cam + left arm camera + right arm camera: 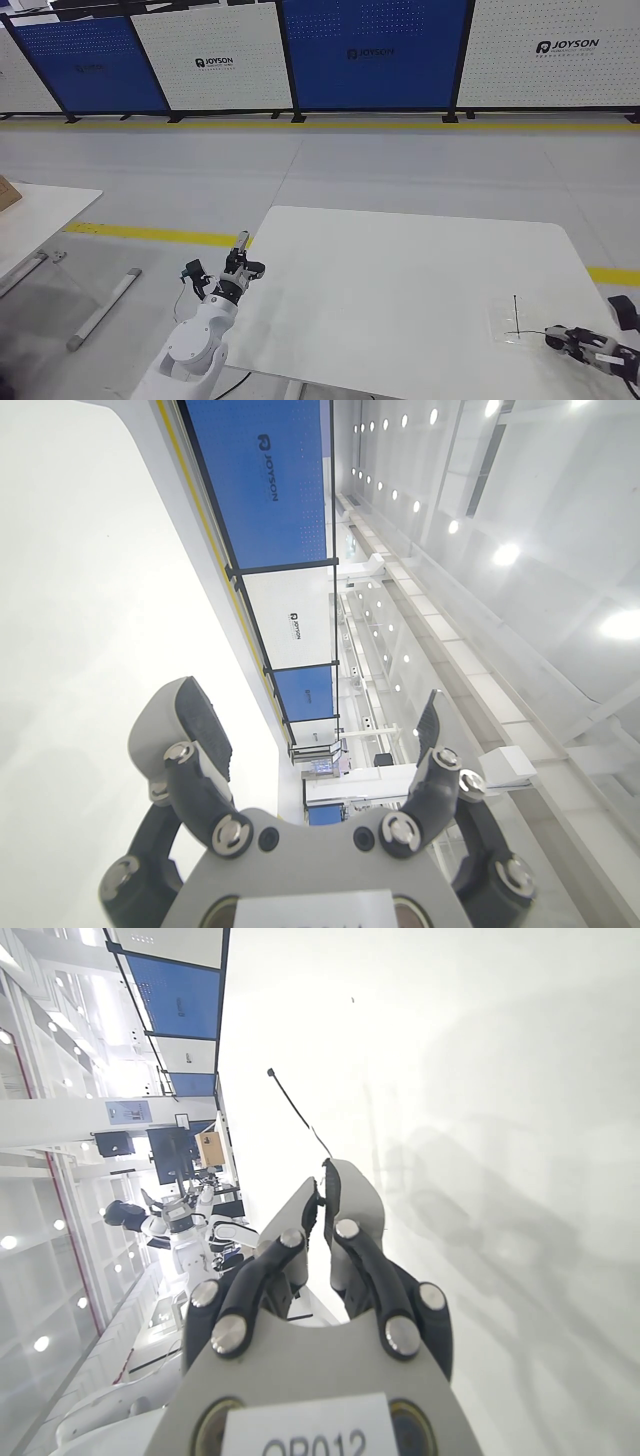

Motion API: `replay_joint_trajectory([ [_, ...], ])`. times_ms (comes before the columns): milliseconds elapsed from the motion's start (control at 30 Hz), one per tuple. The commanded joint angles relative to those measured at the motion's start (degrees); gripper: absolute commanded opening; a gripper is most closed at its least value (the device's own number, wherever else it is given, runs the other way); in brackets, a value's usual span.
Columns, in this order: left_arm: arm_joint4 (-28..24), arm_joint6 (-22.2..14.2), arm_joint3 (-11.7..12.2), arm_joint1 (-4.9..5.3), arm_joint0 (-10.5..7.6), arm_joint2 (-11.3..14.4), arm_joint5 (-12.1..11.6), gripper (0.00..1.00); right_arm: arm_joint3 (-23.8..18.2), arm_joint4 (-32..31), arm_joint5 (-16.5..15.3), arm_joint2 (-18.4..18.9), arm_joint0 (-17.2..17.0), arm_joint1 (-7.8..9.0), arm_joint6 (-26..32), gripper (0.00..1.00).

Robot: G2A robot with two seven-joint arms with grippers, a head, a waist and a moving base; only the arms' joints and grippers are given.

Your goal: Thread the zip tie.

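Note:
A thin black zip tie (292, 1100) sticks out from my right gripper (324, 1173), which is shut on its tail end. Its small square head points away over the white table (500, 1028). In the top view this gripper (553, 338) is low at the table's near right corner, with the zip tie (525, 332) lying level toward the left. A second thin black line (515, 310) runs from it toward the far side. My left gripper (312, 695) is open and holds nothing. It sits at the table's near left edge (240, 262), far from the zip tie.
A faint clear sheet (500, 322) lies under the zip tie near the right front corner. The white table (400, 280) is bare across its middle. Another white table (40, 215) stands off to the left. Blue and white panels (370, 50) line the back.

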Motion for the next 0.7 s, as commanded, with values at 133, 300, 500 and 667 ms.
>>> replay_joint_trajectory([
  [133,0.0,0.0,0.0,0.00,0.00,0.0,0.0,1.00,0.0,0.6,-0.9,-0.1,-0.2,0.22,-0.6,0.00],
  [300,0.0,0.0,0.0,0.00,0.00,0.0,0.0,1.00,-2.7,3.4,-3.3,2.0,-2.9,0.47,-1.4,0.00],
  [500,0.0,0.0,0.0,0.00,0.00,0.0,0.0,1.00,-5.4,14.5,-7.5,6.9,-8.1,0.36,-1.8,0.00],
  [667,0.0,0.0,0.0,0.00,0.00,0.0,0.0,1.00,-4.8,18.0,-7.7,7.6,-8.7,0.39,0.4,0.00],
])
